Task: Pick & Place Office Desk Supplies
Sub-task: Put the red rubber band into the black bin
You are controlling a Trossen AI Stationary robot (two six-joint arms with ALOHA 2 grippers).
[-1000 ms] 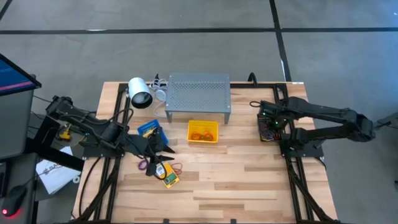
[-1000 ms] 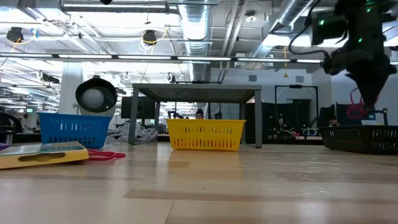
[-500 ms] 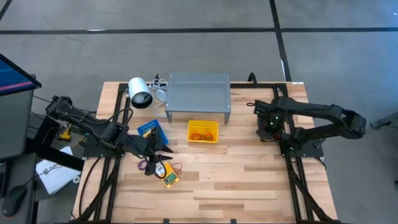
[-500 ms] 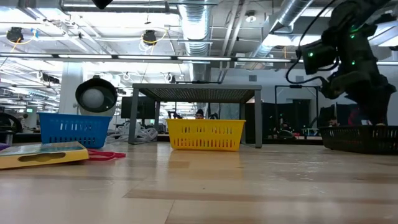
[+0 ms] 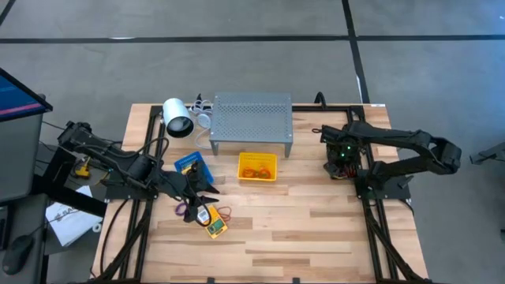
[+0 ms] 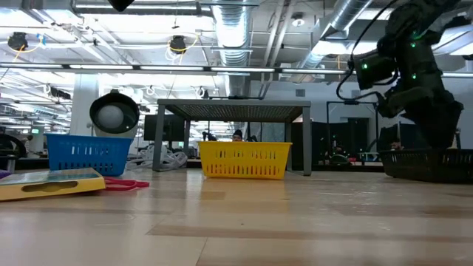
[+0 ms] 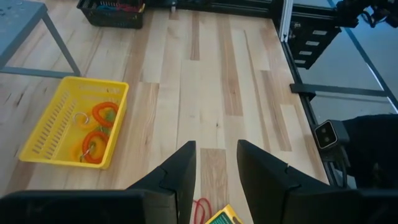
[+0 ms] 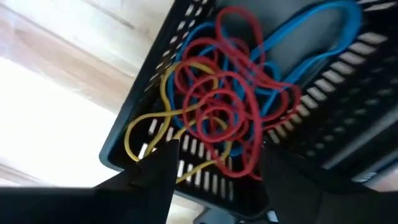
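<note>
My right gripper (image 8: 216,163) points down over the black bin (image 5: 334,173) at the table's right, open, with nothing between its fingers. Red, blue and yellow rubber bands (image 8: 230,106) lie tangled on the bin's floor just beyond the fingertips. My left gripper (image 7: 216,155) hovers open above the table's left part, tilted down. Just before it, a yellow multimeter lies flat on the wood with loose bands (image 5: 183,209) beside it. The yellow bin (image 5: 257,167) holds orange bands (image 7: 99,118).
A grey perforated shelf (image 5: 251,120) stands at the back, behind the yellow bin. A blue bin (image 5: 189,164) sits near my left gripper, and a white round camera-like object (image 5: 178,120) at the far left. Bare wood stretches across the near middle and right.
My right gripper has sunk toward the black bin. The red band that hung below it over the bin's rim no longer shows there in the low view.
</note>
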